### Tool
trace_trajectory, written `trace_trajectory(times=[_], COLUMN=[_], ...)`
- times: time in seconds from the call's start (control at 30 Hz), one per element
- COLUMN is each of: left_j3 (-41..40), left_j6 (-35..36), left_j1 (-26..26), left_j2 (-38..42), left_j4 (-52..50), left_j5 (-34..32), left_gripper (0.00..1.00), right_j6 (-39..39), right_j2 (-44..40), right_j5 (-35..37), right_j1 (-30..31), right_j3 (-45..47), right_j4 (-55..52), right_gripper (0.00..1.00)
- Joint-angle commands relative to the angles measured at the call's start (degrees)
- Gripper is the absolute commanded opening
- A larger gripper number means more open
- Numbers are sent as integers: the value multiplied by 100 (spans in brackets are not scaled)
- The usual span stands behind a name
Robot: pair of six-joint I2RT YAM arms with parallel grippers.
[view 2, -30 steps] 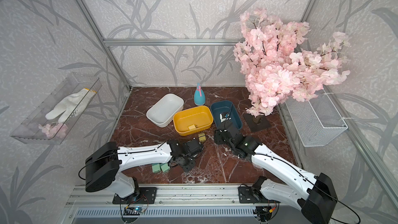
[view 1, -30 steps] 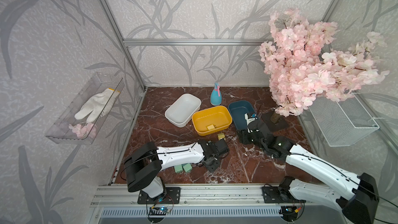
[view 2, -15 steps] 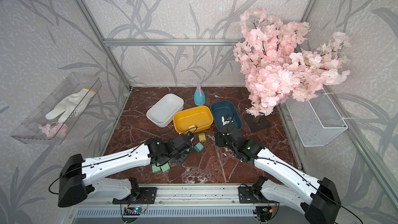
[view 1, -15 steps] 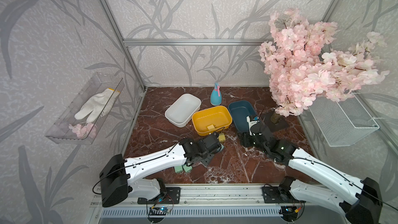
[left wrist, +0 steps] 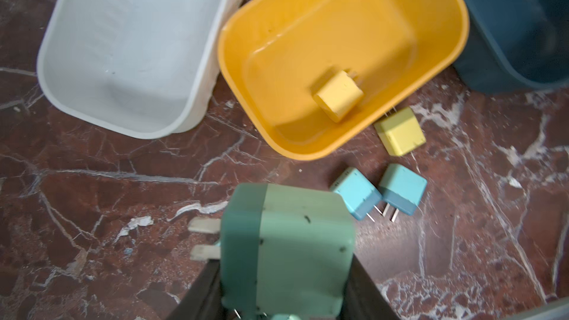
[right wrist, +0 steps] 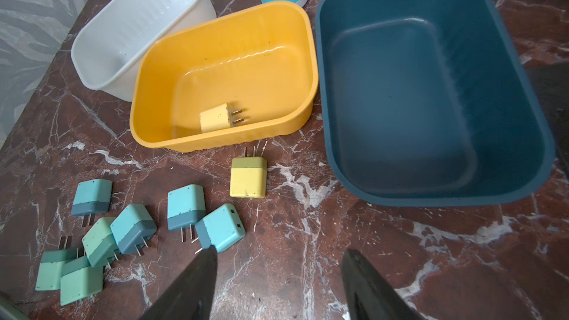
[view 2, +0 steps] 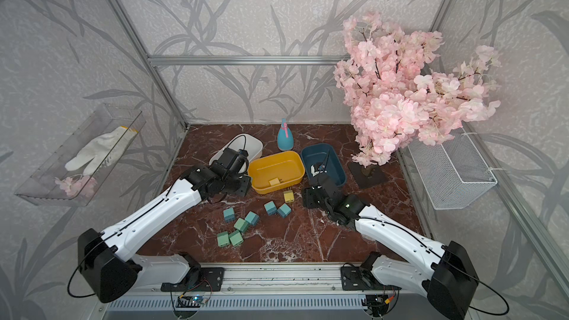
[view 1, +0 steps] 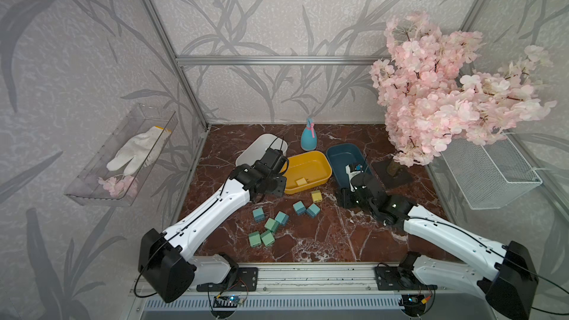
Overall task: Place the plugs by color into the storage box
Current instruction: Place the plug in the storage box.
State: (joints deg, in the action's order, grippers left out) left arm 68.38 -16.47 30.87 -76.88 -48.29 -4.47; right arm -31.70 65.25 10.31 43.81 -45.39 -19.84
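The left arm has swung off the loose heap and forward, carrying a mint-green plug (left wrist: 286, 241) clenched in the left claw (left wrist: 284, 272), prongs out sideways. Ahead of that claw lies the white box (left wrist: 203, 81), empty, with the yellow box (left wrist: 304, 155) beside it. This looks like the carry step; next the claw must clear the white rim before letting go. Two teal plugs (left wrist: 357, 192) and a yellow plug (left wrist: 400, 132) lie off the path. The right claw (right wrist: 280, 252) hangs released and empty, short of the blue box (right wrist: 431, 198)
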Motion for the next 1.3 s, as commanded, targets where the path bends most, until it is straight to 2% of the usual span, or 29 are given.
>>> trace_trajectory(times=[0.0, 0.2, 0.37, 0.57, 0.73, 0.83, 0.93, 0.97, 1.1, 1.27], left_j3=[406, 885, 1249, 1904, 2228, 2541, 2769, 2807, 2912, 2953], left_j6=[339, 476, 231, 223, 144, 107, 143, 153, 141, 101], left_j1=[-603, -1504, -2064, -2163, -2268, -2265, -2279, -2278, -2303, -2303], left_j2=[-322, -939, -1571, -2734, -3282, -3625, -3898, -3969, -4178, -4377], left_j4=[205, 407, 634, 358, 467, 363, 261, 250, 259, 232], left_j5=[144, 492, 697, -3, 101, 63, 135, 135, 157, 263], left_gripper=[0, 0, 0, 0, 0, 0, 11, 11, 24, 28], right_j6=[11, 85, 44, -3, 49, 171, 347, 364, 290, 208], right_j2=[340, 650, 806, 1087, 1269, 1534, 1863, 1955, 2079, 2070], right_j5=[-285, -442, -452, -624, -729, -696, -634, -714, -820, -804], right_j1=[20, 33, 40, 37, 73, 178, 327, 343, 406, 435], right_j3=[-382, -541, -524, -627, -671, -826, -1102, -1183, -1160, -1108], right_j4=[30, 207, 404, 541, 645, 536, 203, 94, 195, 334], right_gripper=[69, 69, 69, 70, 69, 65, 65, 65, 65, 65])
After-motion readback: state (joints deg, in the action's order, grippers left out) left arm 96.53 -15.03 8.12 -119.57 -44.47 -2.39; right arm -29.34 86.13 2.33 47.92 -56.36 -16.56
